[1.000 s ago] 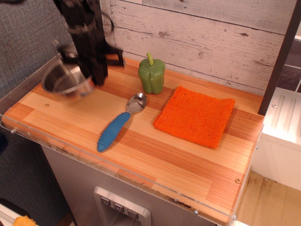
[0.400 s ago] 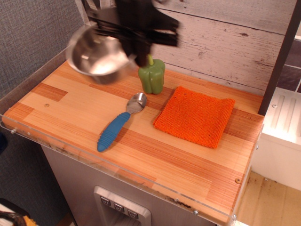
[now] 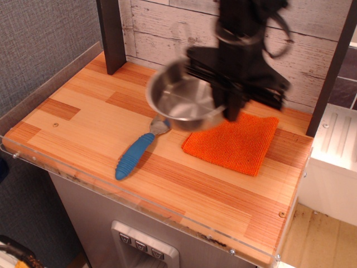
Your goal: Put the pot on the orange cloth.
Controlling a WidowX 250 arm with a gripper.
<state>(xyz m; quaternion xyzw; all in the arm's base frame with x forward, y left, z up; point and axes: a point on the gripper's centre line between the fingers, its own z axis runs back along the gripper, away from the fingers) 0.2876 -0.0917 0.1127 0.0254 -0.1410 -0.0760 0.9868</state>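
The shiny steel pot (image 3: 184,100) hangs in the air, tilted, above the table's middle and over the left edge of the orange cloth (image 3: 234,142). My black gripper (image 3: 230,97) is shut on the pot's right rim and holds it up. The cloth lies flat on the right half of the wooden table; its far left corner is hidden behind the pot and the gripper.
A blue-handled metal spoon (image 3: 136,151) lies on the table (image 3: 83,123) left of the cloth, its bowl under the pot. A dark post (image 3: 111,36) stands at the back left and another (image 3: 334,67) at the right. The green pepper is hidden behind the pot and arm.
My gripper has carried the pot from the table's far left, up and to the right, to above the cloth's left edge. The pepper is now hidden.
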